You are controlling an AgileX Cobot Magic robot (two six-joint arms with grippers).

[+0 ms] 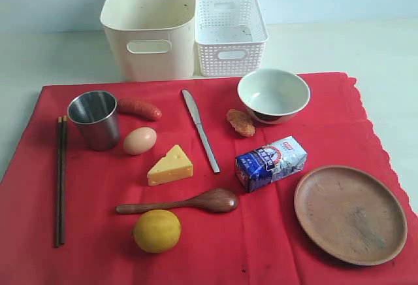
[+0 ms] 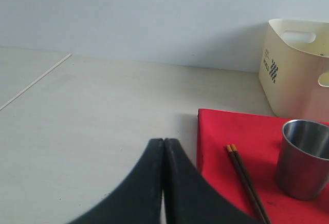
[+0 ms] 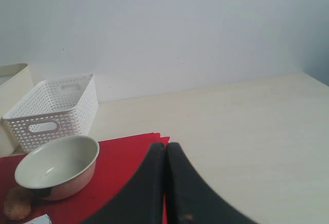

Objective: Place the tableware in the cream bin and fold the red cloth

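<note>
The red cloth lies flat and carries the tableware: steel cup, dark chopsticks, silver knife, wooden spoon, pale bowl, round wooden plate. The cream bin stands behind the cloth and holds nothing. Neither arm shows in the exterior view. My left gripper is shut with nothing in it, off the cloth's corner, near the chopsticks and cup. My right gripper is shut with nothing in it, near the cloth's edge beside the bowl.
Food lies among the tableware: sausage, egg, cheese wedge, lemon, blue milk carton, a fried piece. A white lattice basket stands right of the bin. Bare pale table surrounds the cloth.
</note>
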